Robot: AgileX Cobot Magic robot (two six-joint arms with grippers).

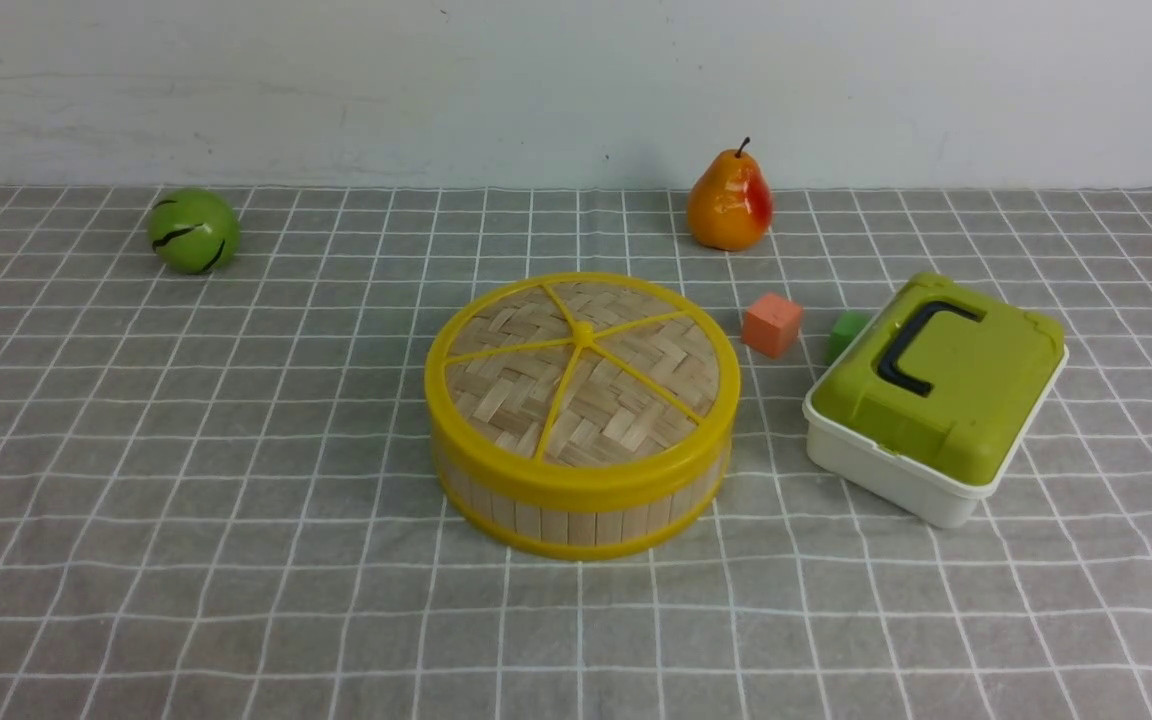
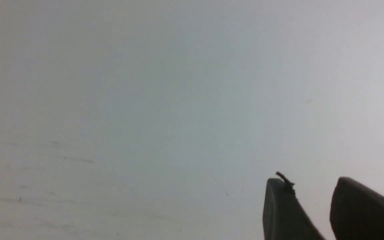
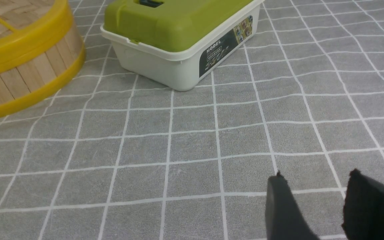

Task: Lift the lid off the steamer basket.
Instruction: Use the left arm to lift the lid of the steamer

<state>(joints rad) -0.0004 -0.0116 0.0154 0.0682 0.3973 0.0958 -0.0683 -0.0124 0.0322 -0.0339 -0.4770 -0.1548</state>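
Note:
The steamer basket (image 1: 576, 500) stands in the middle of the checked cloth, with bamboo slat wall and yellow rims. The lid (image 1: 581, 370), woven bamboo with yellow rim, spokes and centre knob, sits flat on top of it. Neither arm shows in the front view. My left gripper (image 2: 312, 186) faces a plain pale wall, jaws apart, nothing between them. My right gripper (image 3: 315, 180) hovers over bare cloth, jaws apart and empty, with the basket (image 3: 22, 76) and the lid's rim (image 3: 25, 46) some way off.
A white box with green lid and black handle (image 1: 936, 395) stands right of the basket; it also shows in the right wrist view (image 3: 178, 36). An orange cube (image 1: 772, 324), a green cube (image 1: 846, 332), a pear (image 1: 730, 203) and a green ball (image 1: 193, 230) lie farther back.

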